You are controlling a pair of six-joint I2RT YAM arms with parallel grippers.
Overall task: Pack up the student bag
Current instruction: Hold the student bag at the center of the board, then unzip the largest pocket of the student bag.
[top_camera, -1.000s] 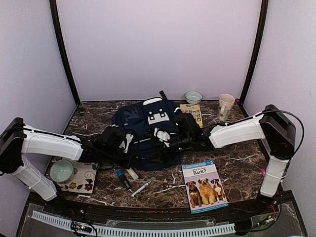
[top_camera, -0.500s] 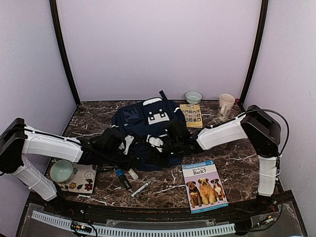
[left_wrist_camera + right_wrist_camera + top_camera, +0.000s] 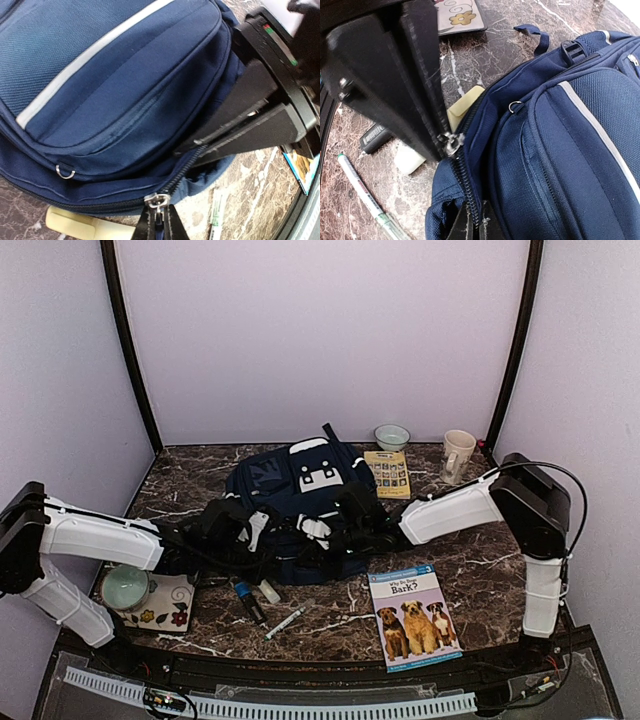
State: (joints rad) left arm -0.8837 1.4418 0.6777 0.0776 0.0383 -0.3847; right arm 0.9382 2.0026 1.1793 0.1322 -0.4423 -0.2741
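The student bag (image 3: 300, 495), navy with white stripes, lies in the middle of the table. My left gripper (image 3: 159, 226) reaches it from the left and is shut on the silver zipper pull (image 3: 157, 201) at the bag's near edge. My right gripper (image 3: 475, 226) comes in from the right and is shut on the bag's zipper edge (image 3: 468, 187), a short way from the slider (image 3: 449, 141). From above, the left gripper (image 3: 283, 543) and the right gripper (image 3: 322, 540) nearly meet at the bag's front. The zipper gapes slightly between them.
A dog book (image 3: 413, 615) lies at the front right. A pen (image 3: 287, 620), a dark marker (image 3: 249, 601) and a white eraser (image 3: 269, 591) sit just before the bag. A bowl on a floral mat (image 3: 125, 587) is at the left. A small book (image 3: 388, 472), mug (image 3: 457, 454) and bowl (image 3: 392, 436) stand behind.
My right arm has moved left to the bag's front and its gripper has gone from open to shut on the zipper edge. The left gripper has stayed shut on the pull.
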